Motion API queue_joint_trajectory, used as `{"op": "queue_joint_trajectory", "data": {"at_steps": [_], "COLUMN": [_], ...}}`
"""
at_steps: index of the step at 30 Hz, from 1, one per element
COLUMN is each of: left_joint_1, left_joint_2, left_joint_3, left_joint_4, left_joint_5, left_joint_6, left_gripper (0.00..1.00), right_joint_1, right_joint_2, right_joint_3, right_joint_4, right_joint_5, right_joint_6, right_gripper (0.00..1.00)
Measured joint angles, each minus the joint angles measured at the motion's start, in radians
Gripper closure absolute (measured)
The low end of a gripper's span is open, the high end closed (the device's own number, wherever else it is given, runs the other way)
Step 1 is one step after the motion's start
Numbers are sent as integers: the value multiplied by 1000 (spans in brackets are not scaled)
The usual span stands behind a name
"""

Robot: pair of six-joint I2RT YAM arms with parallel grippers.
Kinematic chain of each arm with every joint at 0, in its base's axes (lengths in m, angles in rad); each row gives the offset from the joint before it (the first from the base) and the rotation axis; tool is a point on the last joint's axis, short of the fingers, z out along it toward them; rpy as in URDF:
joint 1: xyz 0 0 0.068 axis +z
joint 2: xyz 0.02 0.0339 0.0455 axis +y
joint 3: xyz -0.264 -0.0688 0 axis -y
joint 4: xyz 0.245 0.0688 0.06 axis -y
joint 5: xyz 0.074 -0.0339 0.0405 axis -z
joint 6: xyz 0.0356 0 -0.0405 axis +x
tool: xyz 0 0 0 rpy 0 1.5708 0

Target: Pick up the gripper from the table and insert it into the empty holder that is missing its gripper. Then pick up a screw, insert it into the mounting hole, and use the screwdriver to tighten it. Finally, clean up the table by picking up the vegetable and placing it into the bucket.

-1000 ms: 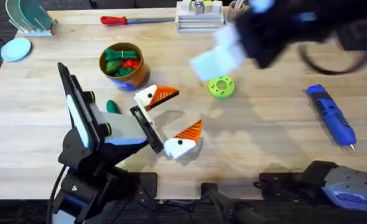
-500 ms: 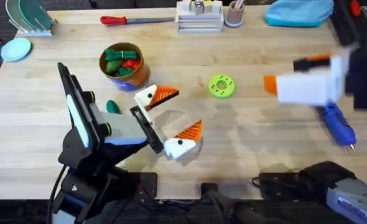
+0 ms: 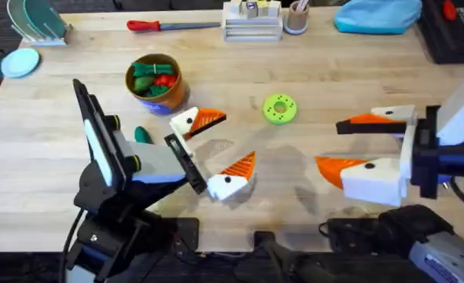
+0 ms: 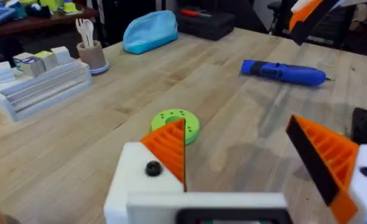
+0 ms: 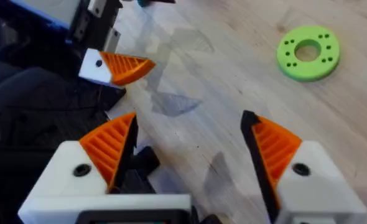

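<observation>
On the pale wooden table [image 3: 311,71], the left gripper [image 3: 216,149], white with orange ribbed pads, rests low with its fingers spread apart and nothing between them. The right gripper [image 3: 354,145] hangs above the table's right side, likewise splayed and empty-handed. A chunky bright-blue powered screwdriver [image 4: 283,71] lies flat on the wood beyond the right arm. A small dark-green glossy toy vegetable [image 3: 142,134] sits on the table just beside the left arm, near the round tan-orange bucket [image 3: 155,82], which holds green and red toy pieces. A light-green disc with holes [image 3: 280,109] lies between the two grippers.
</observation>
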Motion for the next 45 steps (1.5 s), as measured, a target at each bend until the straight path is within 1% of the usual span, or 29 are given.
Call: {"op": "queue_joint_trajectory", "data": {"at_steps": [1, 2, 7, 8, 9, 13, 15, 18, 22, 26, 28, 32, 36, 39, 42, 45], "left_joint_1": [0, 0, 0, 0, 0, 0, 0, 0, 0, 0, 0, 0, 0, 0, 0, 0], "left_joint_2": [0, 0, 0, 0, 0, 0, 0, 0, 0, 0, 0, 0, 0, 0, 0, 0], "left_joint_3": [0, 0, 0, 0, 0, 0, 0, 0, 0, 0, 0, 0, 0, 0, 0, 0], "left_joint_4": [0, 0, 2, 2, 2, 2, 2, 2, 2, 2, 2, 2, 2, 2, 2, 2], "left_joint_5": [0, 0, 0, 0, 0, 0, 0, 0, 0, 0, 0, 0, 0, 0, 0, 0], "left_joint_6": [-1, -1, 0, 5, 5, 6, 6, 6, 6, 6, 6, 6, 6, 6, 6, 6], "left_gripper": [31, 116, 900, 969, 990, 993, 995, 995, 995, 995, 995, 995, 995, 995, 995, 995], "right_joint_1": [0, 0, 0, 0, 0, 0, 0, -9, -60, -150, -205, -320, -426, -500, -559, -597], "right_joint_2": [0, 0, 0, 0, 0, 0, 0, 1, 29, 102, 147, 249, 352, 430, 508, 575], "right_joint_3": [0, 0, 0, 0, 0, 0, 0, 0, 0, 0, 0, 0, 0, 0, 0, 0], "right_joint_4": [1, 3, 9, 14, 25, 65, 74, 74, 77, 83, 83, 88, 129, 153, 156, 157], "right_joint_5": [-5, -10, -15, -15, -15, -10, 21, 125, 314, 527, 612, 721, 777, 797, 806, 811], "right_joint_6": [-17, -32, -74, -78, -82, -88, -87, -71, -41, -29, -27, -36, -68, -98, -138, -193], "right_gripper": [9, 9, 8, 8, 8, 8, 8, 8, 7, 7, 7, 7, 7, 7, 7, 7]}}
